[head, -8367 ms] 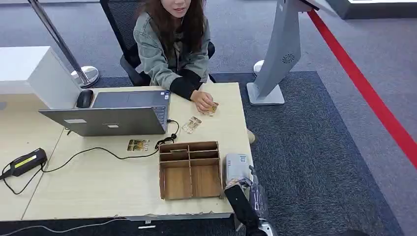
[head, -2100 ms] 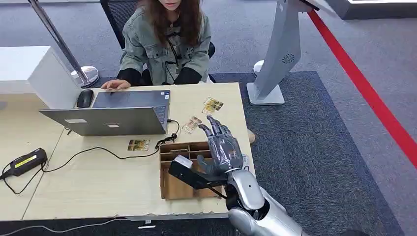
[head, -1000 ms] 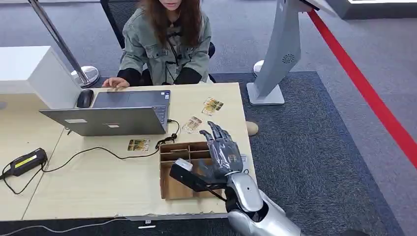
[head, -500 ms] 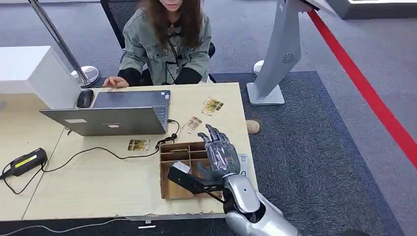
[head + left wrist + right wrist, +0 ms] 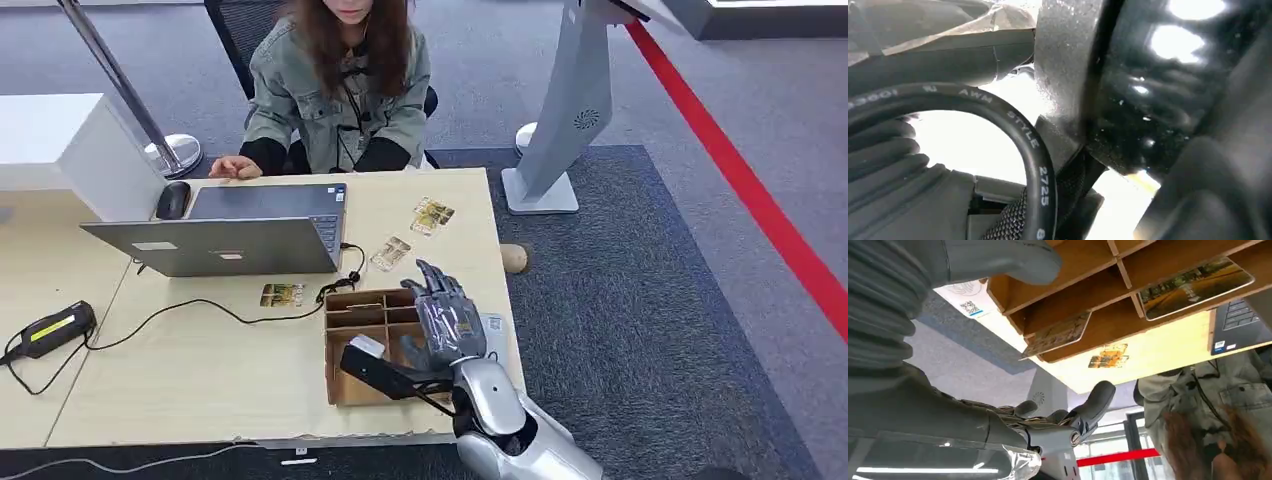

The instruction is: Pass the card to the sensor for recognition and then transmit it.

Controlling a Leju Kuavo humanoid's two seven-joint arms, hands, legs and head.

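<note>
We see right hand point(image 5: 447, 318), fingers spread, lower and nearer over wooden box point(image 5: 352, 312); person's hand back at laptop point(image 5: 262, 215).

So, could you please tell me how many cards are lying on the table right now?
3: one card near the table's far right edge, one beside the laptop's corner, one left of the wooden box. The organizer may hide others.

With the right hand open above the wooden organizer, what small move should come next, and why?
Probably ease the right hand down and forward into the wooden organizer toward the card in its back slot. The hand is open, holds nothing, and hovers over the compartments, so no card has been picked for the sensor yet.
</note>
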